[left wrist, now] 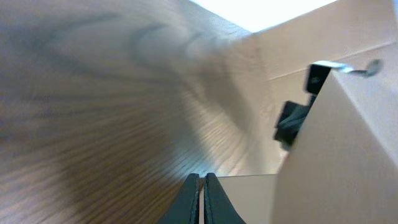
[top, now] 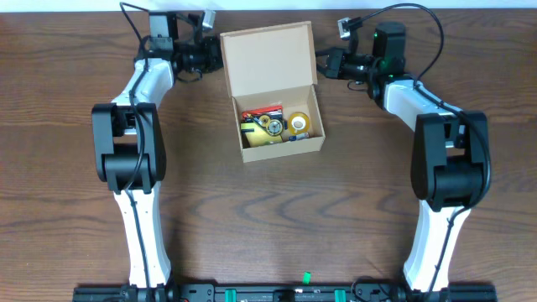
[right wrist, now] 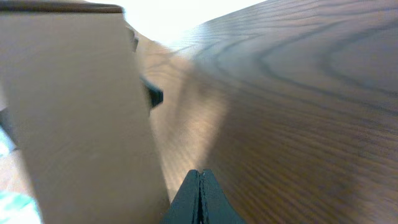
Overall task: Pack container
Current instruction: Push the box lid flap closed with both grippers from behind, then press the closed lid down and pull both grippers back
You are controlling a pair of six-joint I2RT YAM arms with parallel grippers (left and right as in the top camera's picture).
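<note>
The tan cardboard container [top: 267,60] sits at the table's back centre, its flap lid raised and leaning back. Inside lie a yellow tape roll [top: 299,124], a red packet [top: 260,111] and other small yellow and black items. My left gripper [top: 215,57] is shut and empty, beside the lid's left edge. In the left wrist view its fingers [left wrist: 202,186] point at the lid [left wrist: 348,143]. My right gripper [top: 322,65] is shut and empty, beside the lid's right edge. In the right wrist view its fingers [right wrist: 199,180] are beside the lid [right wrist: 81,106].
Cables loop off both wrists at the table's back edge [top: 268,10]. The brown wooden table [top: 277,210] stretches in front of the box. The arm bases stand on a black rail at the front edge [top: 277,292].
</note>
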